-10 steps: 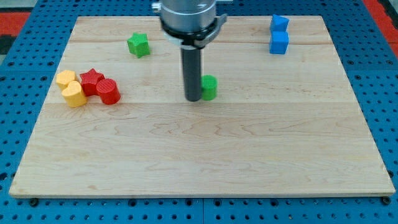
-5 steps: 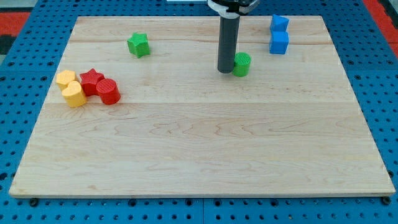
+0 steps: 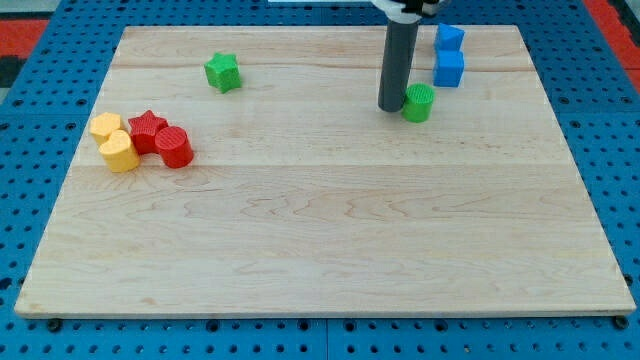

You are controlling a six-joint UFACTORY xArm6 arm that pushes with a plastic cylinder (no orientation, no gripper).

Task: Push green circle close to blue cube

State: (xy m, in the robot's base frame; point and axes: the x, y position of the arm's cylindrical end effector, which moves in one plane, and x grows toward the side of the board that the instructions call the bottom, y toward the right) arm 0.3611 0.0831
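Note:
The green circle [image 3: 419,102], a short green cylinder, stands in the upper right part of the wooden board [image 3: 320,240]. The blue cube [image 3: 449,68] sits just above and to the right of it, a small gap apart. My tip [image 3: 391,107] rests on the board touching the green circle's left side. The dark rod rises from the tip to the view's top edge.
A second blue block [image 3: 449,37] of triangular shape sits right above the blue cube. A green star [image 3: 223,71] is at the upper left. At the left edge cluster a red star [image 3: 148,128], a red cylinder [image 3: 174,148] and two yellow blocks [image 3: 112,140].
My tip has moved right and toward the view's top, pushing the green circle from the board's middle to just below and left of the blue cube. The other blocks have not moved.

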